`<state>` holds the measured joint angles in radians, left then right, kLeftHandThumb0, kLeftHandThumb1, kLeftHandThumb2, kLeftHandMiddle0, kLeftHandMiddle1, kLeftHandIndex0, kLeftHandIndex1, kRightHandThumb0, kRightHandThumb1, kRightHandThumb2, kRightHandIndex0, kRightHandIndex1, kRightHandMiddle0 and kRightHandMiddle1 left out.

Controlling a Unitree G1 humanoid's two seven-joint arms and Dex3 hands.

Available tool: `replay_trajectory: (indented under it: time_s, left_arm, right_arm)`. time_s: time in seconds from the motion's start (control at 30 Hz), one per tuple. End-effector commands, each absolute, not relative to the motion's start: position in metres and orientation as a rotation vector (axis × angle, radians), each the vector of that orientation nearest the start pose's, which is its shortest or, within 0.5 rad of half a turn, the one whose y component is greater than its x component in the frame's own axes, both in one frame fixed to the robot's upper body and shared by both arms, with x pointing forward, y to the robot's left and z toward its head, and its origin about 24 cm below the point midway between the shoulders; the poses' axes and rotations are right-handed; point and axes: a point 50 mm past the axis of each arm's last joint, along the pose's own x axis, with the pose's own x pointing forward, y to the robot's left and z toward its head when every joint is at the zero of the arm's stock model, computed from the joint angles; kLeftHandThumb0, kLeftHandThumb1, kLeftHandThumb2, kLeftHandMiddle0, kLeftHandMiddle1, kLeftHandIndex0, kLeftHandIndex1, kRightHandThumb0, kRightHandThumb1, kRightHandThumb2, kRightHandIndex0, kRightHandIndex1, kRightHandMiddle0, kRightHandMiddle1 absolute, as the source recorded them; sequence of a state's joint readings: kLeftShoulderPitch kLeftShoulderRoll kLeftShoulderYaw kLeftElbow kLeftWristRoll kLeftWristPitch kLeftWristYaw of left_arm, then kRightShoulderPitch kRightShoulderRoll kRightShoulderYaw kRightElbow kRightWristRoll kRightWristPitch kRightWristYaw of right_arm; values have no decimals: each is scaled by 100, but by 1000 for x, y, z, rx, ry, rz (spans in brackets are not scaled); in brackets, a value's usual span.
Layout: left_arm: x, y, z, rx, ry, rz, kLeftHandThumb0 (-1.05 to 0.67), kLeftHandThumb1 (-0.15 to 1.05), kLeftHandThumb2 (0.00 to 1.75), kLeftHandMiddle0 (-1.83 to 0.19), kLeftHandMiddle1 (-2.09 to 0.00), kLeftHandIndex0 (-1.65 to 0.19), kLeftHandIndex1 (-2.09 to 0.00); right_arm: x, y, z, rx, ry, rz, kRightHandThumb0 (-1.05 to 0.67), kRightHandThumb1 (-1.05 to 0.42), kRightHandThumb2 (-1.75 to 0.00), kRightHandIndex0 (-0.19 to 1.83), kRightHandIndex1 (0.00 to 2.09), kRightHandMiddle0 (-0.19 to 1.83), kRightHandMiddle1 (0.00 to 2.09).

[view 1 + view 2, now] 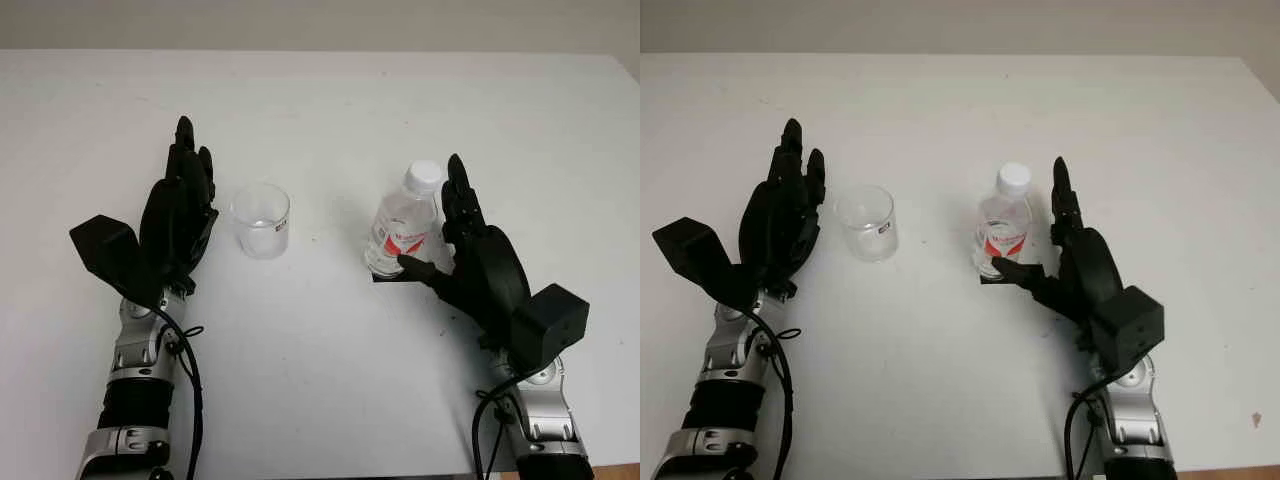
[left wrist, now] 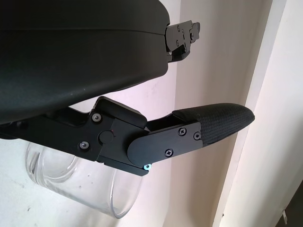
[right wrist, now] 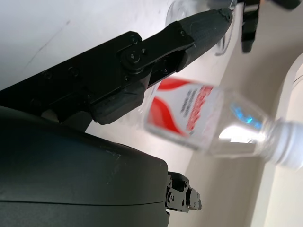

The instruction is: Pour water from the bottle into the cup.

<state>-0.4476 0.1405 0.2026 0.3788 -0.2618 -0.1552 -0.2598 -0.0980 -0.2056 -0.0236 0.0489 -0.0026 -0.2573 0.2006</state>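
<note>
A broad white bench (image 1: 330, 380) carries the scene. On it, the right hand (image 1: 470, 255) stands alongside a clear plastic bottle (image 1: 403, 232) with a white cap (image 1: 424, 176) and a red-and-white label; the thumb reaches across the bottle's base while the other fingers (image 1: 462, 200) rise straight beside it, so the hand is not closed around the bottle. The bottle stands upright on the bench, right of centre. The left hand (image 1: 180, 215) is open, holding nothing, just beside a clear plastic cup (image 1: 261, 220). The cup stands upright left of the bottle, well apart from it.
</note>
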Motion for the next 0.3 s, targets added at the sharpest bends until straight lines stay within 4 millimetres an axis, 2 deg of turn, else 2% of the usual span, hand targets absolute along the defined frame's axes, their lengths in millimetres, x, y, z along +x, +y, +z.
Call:
replay_trajectory:
  time_s: [0.0,0.27]
  left_arm:
    - [334,187,107,-143,-276,-140,-83,105,69,19,-2,19,0]
    - [333,186,107,-141,-279,-138,-84,105,69,19,-3,19,0]
  right_arm:
    - [261,-167,84,-240,-303,236,-99,-88,-5,-19,0,-19,0]
    - [256,-153,86,-257,-284,281,-102,-87,-5,-19,0,-19,0]
